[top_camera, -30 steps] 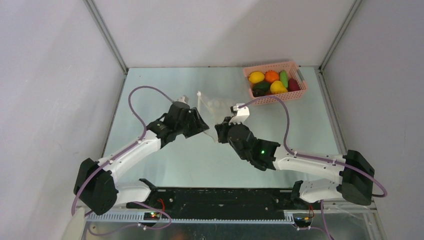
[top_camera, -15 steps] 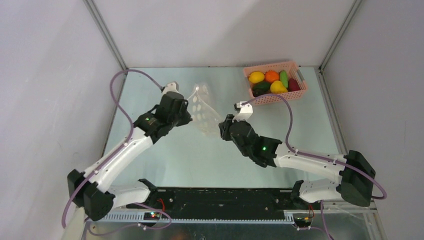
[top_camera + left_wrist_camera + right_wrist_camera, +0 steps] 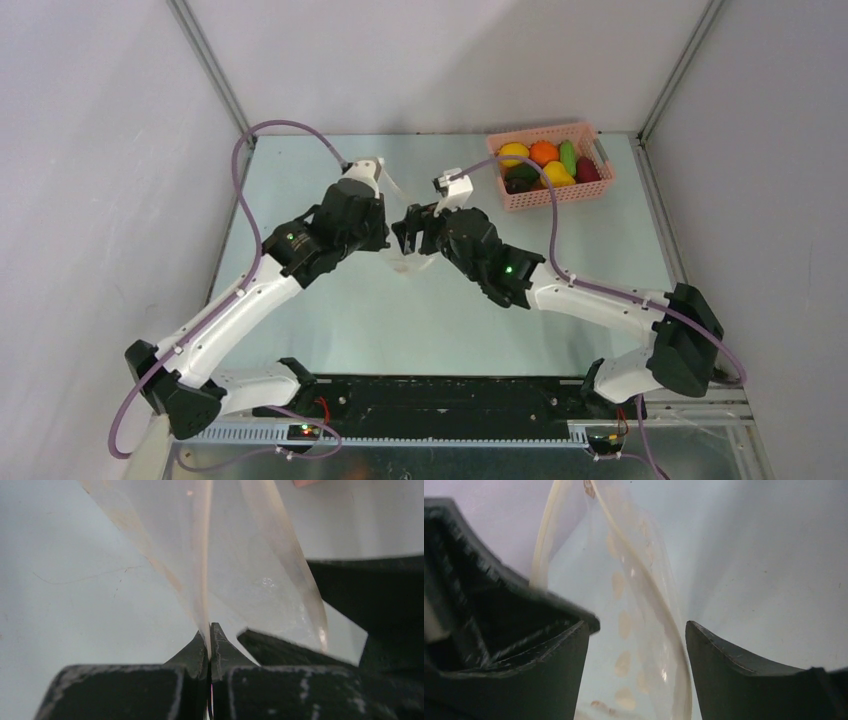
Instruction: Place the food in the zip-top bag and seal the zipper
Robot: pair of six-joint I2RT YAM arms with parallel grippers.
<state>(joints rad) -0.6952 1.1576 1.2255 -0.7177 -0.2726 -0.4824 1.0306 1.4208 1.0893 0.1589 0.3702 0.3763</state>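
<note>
Clear dotted zip-top bag [image 3: 235,570] hangs pinched in the closed left gripper [image 3: 210,635] over the middle of the table [image 3: 300,180]. Limp and slick, it should grip best at the stiffer zipper [image 3: 540,545]. Right gripper [image 3: 636,630] gapes around it, holding nothing; food [image 3: 545,165] sits in the far-right basket [image 3: 575,196].

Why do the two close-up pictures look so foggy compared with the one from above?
Left wrist view: the bag sits close to the lens, out of focus, with a small glint. Right wrist view: its dots are smeared and soft. Top view: evenly lit and sharp.
</note>
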